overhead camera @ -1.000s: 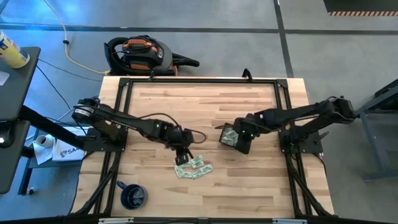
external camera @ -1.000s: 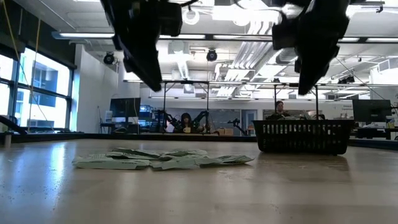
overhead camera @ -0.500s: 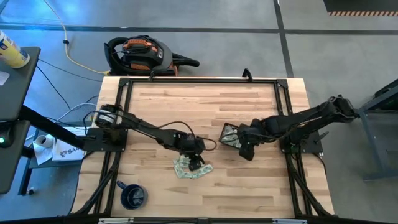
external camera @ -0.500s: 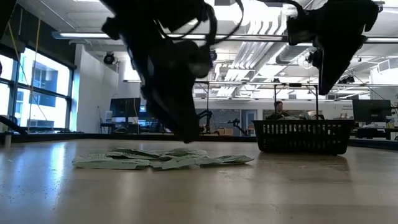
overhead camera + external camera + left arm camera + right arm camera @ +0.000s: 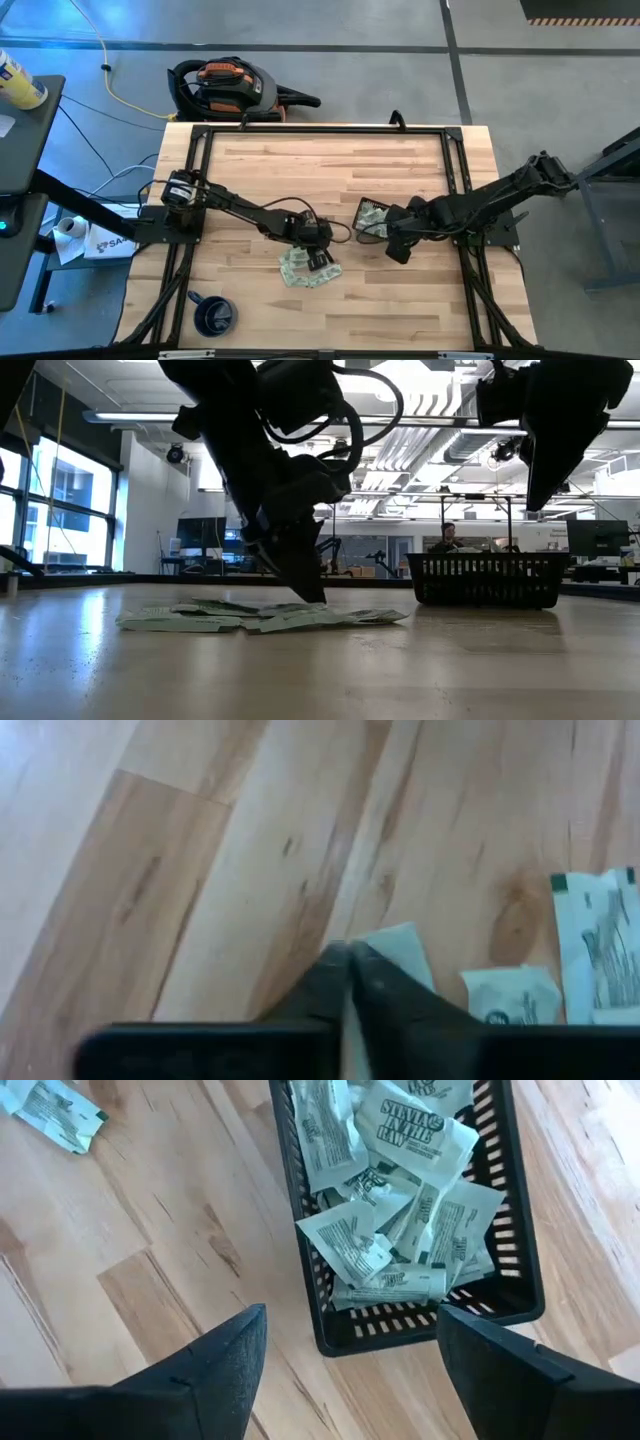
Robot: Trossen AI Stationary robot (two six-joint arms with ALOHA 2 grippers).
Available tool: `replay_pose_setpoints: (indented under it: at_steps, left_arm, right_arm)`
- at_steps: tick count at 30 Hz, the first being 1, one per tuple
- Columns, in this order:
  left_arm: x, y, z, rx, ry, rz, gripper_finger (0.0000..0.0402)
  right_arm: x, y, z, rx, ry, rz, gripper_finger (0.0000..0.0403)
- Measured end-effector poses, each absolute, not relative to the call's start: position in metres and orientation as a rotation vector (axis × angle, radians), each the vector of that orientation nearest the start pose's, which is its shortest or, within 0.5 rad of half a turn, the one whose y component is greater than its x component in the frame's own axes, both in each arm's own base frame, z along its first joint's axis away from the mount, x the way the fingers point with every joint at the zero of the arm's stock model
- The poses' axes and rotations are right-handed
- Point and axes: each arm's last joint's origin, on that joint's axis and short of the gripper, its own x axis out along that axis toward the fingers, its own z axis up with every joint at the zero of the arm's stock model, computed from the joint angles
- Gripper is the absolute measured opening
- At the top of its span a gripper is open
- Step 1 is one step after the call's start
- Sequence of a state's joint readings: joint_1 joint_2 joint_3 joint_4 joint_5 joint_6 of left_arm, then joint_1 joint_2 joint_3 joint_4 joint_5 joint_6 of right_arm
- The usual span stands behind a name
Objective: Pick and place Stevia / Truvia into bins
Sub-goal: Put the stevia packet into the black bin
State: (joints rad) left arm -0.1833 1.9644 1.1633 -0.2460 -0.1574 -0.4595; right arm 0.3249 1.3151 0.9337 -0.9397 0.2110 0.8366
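Note:
Pale green and white Stevia sachets lie in a loose pile (image 5: 303,271) on the wooden table, near its middle; the low view shows the pile (image 5: 230,616) lying flat. My left gripper (image 5: 318,259) is down on the pile's right part, shut on one sachet (image 5: 401,948). The black gridded bin (image 5: 368,216) stands right of the pile and holds several sachets (image 5: 400,1190). My right gripper (image 5: 350,1355) hangs open above the table at the bin's near side, with nothing between its fingers. My left gripper has its fingertips (image 5: 340,963) together on the near edge of one sachet (image 5: 392,942), slanting down from the table's left. The sachet lies flat on the table beyond the tips. The fingers hide the pinch itself, so how much of the paper is between them does not show.
A dark blue mug (image 5: 213,315) stands at the table's near left corner. One loose sachet (image 5: 50,1115) lies apart from the bin. Black frame rails (image 5: 320,132) run along the table's edges. Bare wood stretches across the far half.
My left gripper has come down from above the pile until its tips rest on the sachets, moving a little toward the table's right. My right gripper has drawn off from over the bin toward the table's near edge, staying high.

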Motion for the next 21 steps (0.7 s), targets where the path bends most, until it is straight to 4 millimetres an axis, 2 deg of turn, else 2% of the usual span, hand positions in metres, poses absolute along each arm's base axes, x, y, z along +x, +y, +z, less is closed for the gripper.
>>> replay_pose_setpoints:
  at_steps: [2,5,8,12,14,17,20,21]
  left_arm:
    - [0.378,-0.065,0.135,-0.243,1.000,0.212,0.0025]
    - [0.385,-0.066,0.146,-0.230,0.980,0.197,0.0024]
    - [0.399,-0.069,0.178,-0.191,0.899,0.149,0.0034]
    - [0.412,-0.068,0.215,-0.084,0.914,0.093,0.0022]
    - [0.421,-0.065,0.238,-0.049,0.849,0.056,0.0022]
    - [0.432,-0.053,0.269,0.001,0.752,0.041,0.0022]
    - [0.452,-0.027,0.286,0.029,0.648,0.069,0.0022]
    - [0.458,-0.014,0.285,0.014,0.645,0.075,0.0022]
  right_arm:
    - [0.216,0.070,0.232,0.373,1.184,-0.427,0.0281]
    - [0.212,0.076,0.238,0.378,1.107,-0.449,0.0279]
    - [0.203,0.079,0.246,0.398,1.035,-0.487,0.0269]
    - [0.189,0.080,0.257,0.459,0.979,-0.525,0.0253]
    - [0.181,0.081,0.262,0.485,0.949,-0.538,0.0245]
    - [0.168,0.081,0.270,0.503,0.899,-0.559,0.0234]
    - [0.156,0.079,0.276,0.521,0.856,-0.581,0.0221]
    - [0.153,0.079,0.277,0.525,0.850,-0.583,0.0216]
